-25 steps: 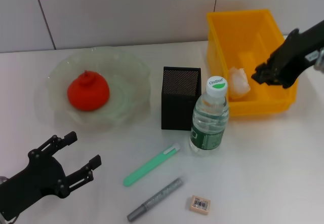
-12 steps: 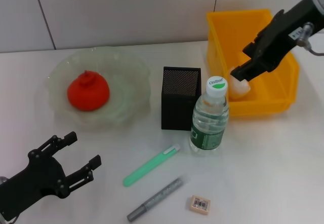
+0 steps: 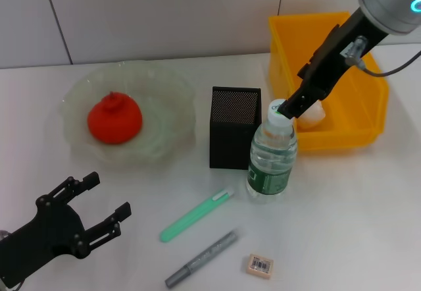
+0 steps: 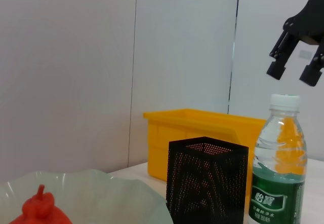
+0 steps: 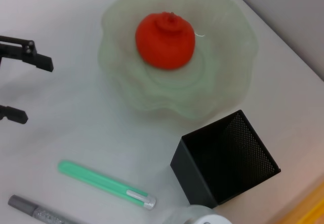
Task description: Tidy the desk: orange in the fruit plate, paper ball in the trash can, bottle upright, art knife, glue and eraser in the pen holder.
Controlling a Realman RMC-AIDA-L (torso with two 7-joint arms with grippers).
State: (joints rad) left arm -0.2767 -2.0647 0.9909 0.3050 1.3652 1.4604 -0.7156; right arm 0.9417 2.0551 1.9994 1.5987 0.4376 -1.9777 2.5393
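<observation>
The right pincer hangs just above the white cap of the bottle, its 2 fingers spread with a clear gap between them and holding nothing; the left wrist view shows them above the cap and not touching it. The bottle stands upright on the white bench, just beside the pen holder, which stands on its base with its open top up (the right wrist view looks down into its dark mesh well).

The orange sits in the fruit plate, near the dish's middle. The paper ball lies inside the trash can, partly hidden behind the right arm. The trash can stands at the far right of the bench, behind the bottle.

3 small things lie flat on the bench in front of the pen holder and bottle: a green art knife, a grey glue stick nearer the front edge, and the eraser with its barcode sticker up, to the right of the glue stick. None of them touches another.

The left pincer rests low at the front left of the bench, fingers spread and empty, well apart from the fruit plate.
</observation>
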